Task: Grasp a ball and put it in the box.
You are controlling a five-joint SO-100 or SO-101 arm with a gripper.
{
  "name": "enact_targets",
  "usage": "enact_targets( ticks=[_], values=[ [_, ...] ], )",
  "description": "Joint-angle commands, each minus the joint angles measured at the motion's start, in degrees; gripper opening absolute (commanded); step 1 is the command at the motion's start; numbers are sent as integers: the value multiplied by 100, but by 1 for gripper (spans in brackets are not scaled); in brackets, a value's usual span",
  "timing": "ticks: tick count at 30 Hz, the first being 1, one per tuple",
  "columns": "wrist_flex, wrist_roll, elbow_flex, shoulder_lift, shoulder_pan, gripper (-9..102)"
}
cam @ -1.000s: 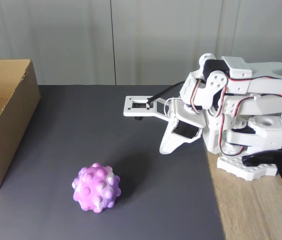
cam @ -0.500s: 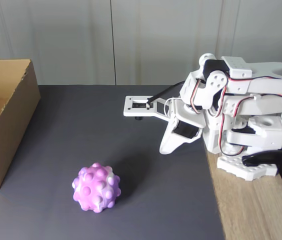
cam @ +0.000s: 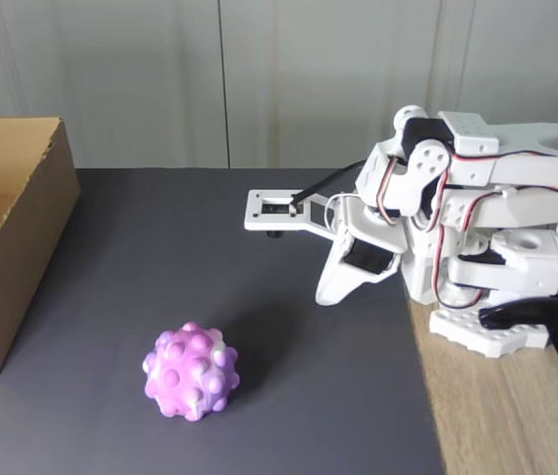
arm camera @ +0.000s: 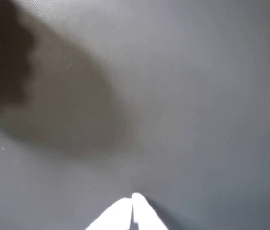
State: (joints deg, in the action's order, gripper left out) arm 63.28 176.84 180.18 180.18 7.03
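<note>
Meanwhile tool [cam: 325,294] still closed, ball [cam: 191,371] apart, box [cam: 7,233] left.

1 ball [cam: 191,372], 1 box [cam: 12,237], 1 arm [cam: 477,198], 1 dark mat [cam: 259,297].

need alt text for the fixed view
A bumpy pink and purple ball sits on a dark grey mat, apart from a white robot arm folded at the right, its gripper shut. An open cardboard box stands at the left edge.

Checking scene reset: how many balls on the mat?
1. The ball sits on the dark mat in the fixed view, front-left, apart from the box. The box's interior is partly hidden.
</note>
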Motion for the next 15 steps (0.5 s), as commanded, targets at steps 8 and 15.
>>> enact_targets(
  ticks=[8, 15],
  values=[
    [149, -176, 18, -79, -9, 0],
    [114, 141, 18, -79, 861, 0]
  ],
)
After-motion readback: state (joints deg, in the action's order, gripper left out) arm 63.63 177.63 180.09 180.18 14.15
